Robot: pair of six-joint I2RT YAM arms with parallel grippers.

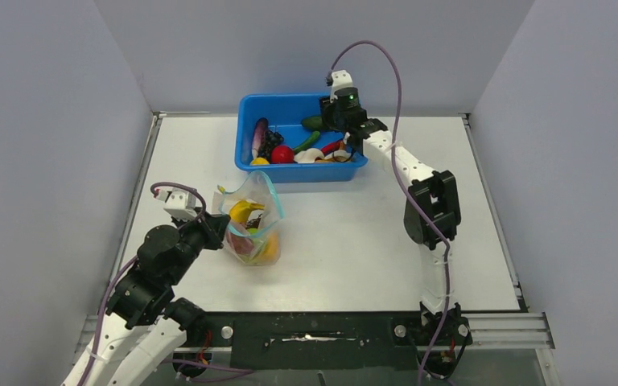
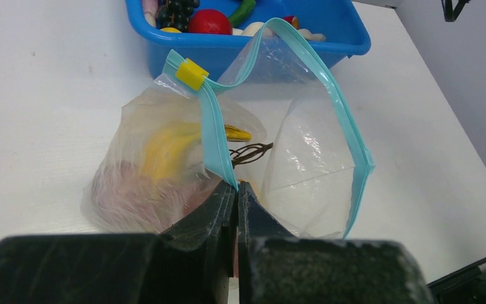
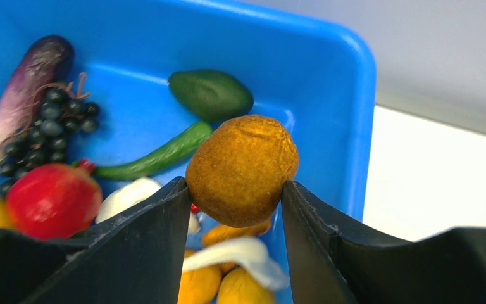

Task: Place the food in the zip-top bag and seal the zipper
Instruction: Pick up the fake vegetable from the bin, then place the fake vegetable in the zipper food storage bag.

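Observation:
The clear zip-top bag (image 1: 251, 221) lies on the white table left of centre, its mouth held open. Its teal zipper (image 2: 214, 135) carries a yellow slider (image 2: 192, 73). A yellow banana (image 2: 168, 147) and reddish pieces show inside it. My left gripper (image 2: 236, 185) is shut on the near edge of the bag's mouth; it also shows in the top view (image 1: 224, 227). My right gripper (image 3: 239, 185) is shut on a brown-orange round food piece (image 3: 242, 170) and holds it above the blue tub (image 1: 245, 153). It shows in the top view (image 1: 339, 121).
The blue tub (image 3: 329, 82) at the table's back holds a purple eggplant (image 3: 25, 88), dark grapes (image 3: 44, 126), a red fruit (image 3: 52, 199), an avocado (image 3: 210, 94), a green pepper (image 3: 155, 158) and orange and white pieces. Grey walls enclose the table.

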